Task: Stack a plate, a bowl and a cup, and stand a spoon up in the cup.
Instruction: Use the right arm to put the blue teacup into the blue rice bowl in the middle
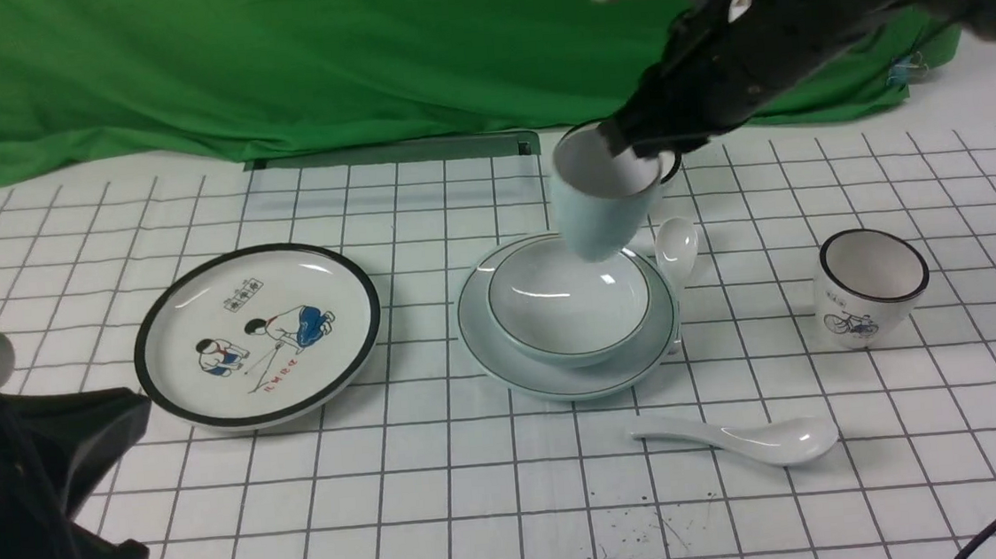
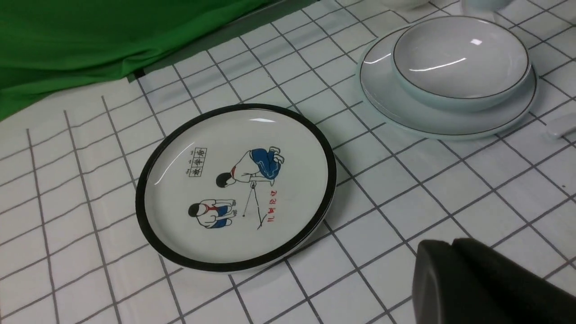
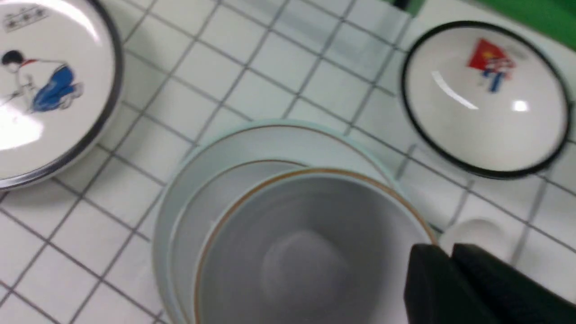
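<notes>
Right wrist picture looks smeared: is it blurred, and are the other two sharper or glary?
Right wrist view: blurred and streaky throughout, even the cup close to the lens. Front view: sharp, with small white highlights on the bowl. Left wrist view: crisp, with thin glare streaks on the cartoon plate.

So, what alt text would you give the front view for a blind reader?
The robot's right arm holds a pale blue cup tilted over a pale bowl stacked on a matching plate. Nearby sit a cartoon plate, two white spoons and a bicycle cup.
</notes>
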Tool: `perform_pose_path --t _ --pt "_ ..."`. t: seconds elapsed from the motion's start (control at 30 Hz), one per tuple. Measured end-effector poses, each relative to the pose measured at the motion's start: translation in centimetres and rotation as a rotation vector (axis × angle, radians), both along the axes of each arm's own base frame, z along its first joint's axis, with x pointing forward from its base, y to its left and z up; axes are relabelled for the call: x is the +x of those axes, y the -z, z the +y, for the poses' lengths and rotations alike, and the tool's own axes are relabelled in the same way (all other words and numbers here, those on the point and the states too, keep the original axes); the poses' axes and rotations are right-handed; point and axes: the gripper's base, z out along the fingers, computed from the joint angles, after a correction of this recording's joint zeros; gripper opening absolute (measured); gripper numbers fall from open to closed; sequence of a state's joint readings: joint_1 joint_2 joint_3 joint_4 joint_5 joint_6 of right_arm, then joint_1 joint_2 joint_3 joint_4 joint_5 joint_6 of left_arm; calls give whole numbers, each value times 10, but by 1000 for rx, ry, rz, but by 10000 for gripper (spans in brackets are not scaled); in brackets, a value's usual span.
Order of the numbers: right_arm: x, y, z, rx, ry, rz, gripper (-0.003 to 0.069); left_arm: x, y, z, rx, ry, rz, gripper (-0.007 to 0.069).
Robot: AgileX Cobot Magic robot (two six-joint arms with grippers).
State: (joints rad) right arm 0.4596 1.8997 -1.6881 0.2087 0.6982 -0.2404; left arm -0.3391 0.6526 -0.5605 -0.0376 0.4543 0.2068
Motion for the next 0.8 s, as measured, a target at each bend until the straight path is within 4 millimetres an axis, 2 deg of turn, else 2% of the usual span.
perform_pose_path --t 0.03,0.07,0.17,0.27,0.5,0.63,0.73,0.8 --pt "0 2 1 -1 -2 2 55 0 0 0 -2 0 1 -35" --pt "4 15 8 -7 -10 19 55 0 0 0 -9 0 3 -35" --pt "12 42 13 -33 -8 66 55 0 0 -1 -26 0 9 -35" --pt "16 57 15 -50 -9 93 55 0 0 -1 -32 0 11 -35" --pt "17 60 16 -49 -8 87 68 0 0 -1 -32 0 11 -35" --pt "18 60 16 -46 -6 83 162 0 0 -1 -33 0 10 -35" --pt "18 60 16 -46 -6 82 267 0 0 -1 -33 0 10 -35" --pt "17 60 16 -49 -8 87 290 0 0 -1 -33 0 10 -35"
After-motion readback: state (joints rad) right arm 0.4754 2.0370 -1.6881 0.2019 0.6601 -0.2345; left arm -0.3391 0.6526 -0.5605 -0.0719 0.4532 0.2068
